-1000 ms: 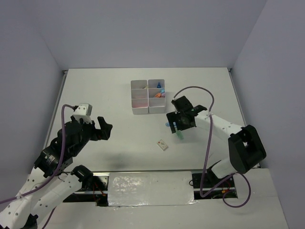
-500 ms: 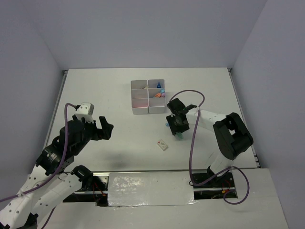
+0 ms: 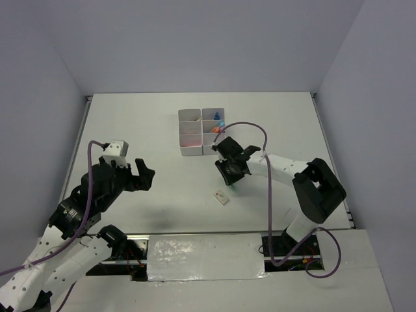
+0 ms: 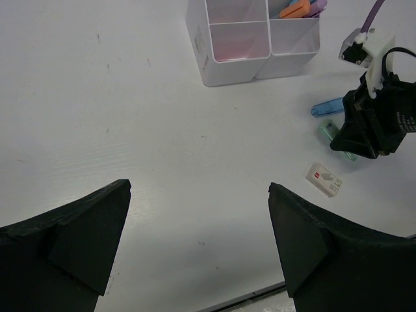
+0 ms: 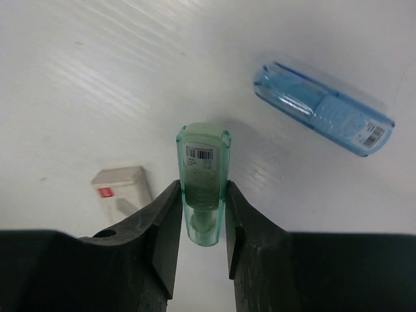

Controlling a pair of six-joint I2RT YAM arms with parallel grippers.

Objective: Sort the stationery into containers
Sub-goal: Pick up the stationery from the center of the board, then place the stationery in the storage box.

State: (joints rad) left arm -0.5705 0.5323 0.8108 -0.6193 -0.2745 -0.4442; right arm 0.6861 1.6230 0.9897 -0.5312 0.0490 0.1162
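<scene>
Right fingers (image 5: 168, 234) now further left, green marker (image 5: 203, 175) lengthwise between, barcode end outward

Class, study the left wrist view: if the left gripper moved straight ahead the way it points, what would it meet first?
Probably the bare white table, short of the compartment block; the left gripper is open and empty, though depth is unclear.

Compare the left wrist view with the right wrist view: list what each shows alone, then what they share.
Left wrist only: the white compartment box with orange pieces inside, and the open left claw.
Right wrist only: how the right claw closes on both sides of the green marker, and the barcode label on that marker.
Both: the right claw, the green marker, the blue marker lying flat nearby, and the white eraser.
</scene>
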